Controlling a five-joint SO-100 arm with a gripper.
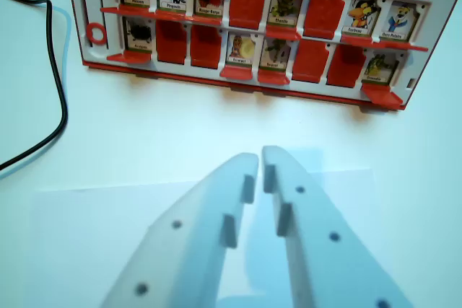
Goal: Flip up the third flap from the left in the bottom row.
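A red and white flap board [310, 86] stands across the top of the wrist view. In its bottom row, the first slot from the left shows a picture card [138, 34]. The second slot [171, 40] and third slot [206, 45] show plain red. After them come two picture cards [242, 50] [276, 53], two red slots, and one more picture card [379, 68]. My gripper [260, 158] sits low in the picture, well short of the board and roughly in line with the middle of the bottom row. Its white fingers [216, 221] are together with only a thin slit between them and hold nothing.
A black cable [61, 84] loops over the white table at the wrist view's left. A red ring [95, 32] sits on the board's left edge. A pale sheet [86, 229] lies under the gripper. Bare tabletop [180, 120] separates the gripper from the board.
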